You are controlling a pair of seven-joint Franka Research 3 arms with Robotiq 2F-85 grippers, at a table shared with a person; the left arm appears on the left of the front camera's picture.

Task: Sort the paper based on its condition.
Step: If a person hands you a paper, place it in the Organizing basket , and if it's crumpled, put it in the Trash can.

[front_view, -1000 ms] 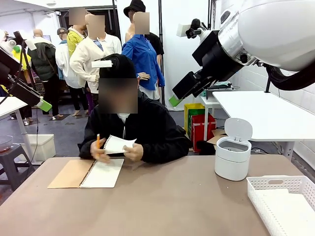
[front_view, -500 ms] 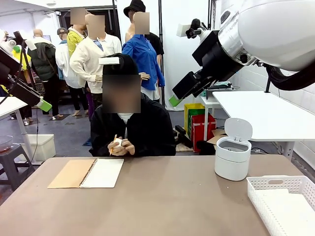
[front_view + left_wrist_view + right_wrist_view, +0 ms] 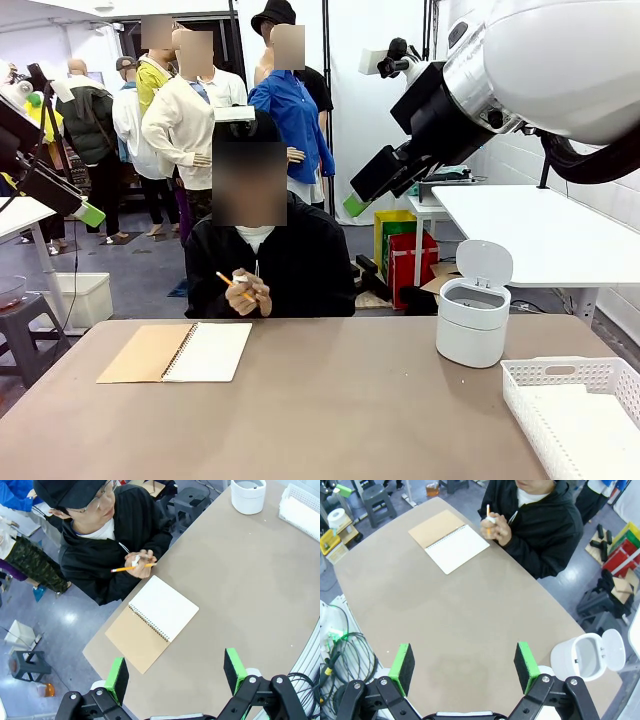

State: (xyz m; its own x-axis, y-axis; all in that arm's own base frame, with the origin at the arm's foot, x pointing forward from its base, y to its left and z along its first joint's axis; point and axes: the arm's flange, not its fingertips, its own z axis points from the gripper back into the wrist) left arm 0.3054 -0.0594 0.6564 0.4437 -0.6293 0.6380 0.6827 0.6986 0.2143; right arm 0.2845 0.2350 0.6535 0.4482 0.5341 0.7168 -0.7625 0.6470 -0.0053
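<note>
The paper (image 3: 135,560), a small white scrunched-up lump, is not on the brown tabletop (image 3: 330,410). It sits in the person's hands (image 3: 252,298) at 12 o'clock, next to an orange pencil (image 3: 125,569). A spiral notebook with a tan cover and a blank white page (image 3: 180,352) lies open at 10 o'clock. A round white bin with its lid flipped up (image 3: 470,340) stands at 2 o'clock, and a white plastic basket (image 3: 560,368) waits at 4 o'clock. The left gripper (image 3: 176,676) and the right gripper (image 3: 464,666) both hang high above the tabletop, fingers spread wide and holding nothing. Reaching in too soon could bump the person's hands or the pencil. The lump looks tiny, so the fingers might miss it or knock it rolling. The notebook page might be mistaken for a loose sheet.
</note>
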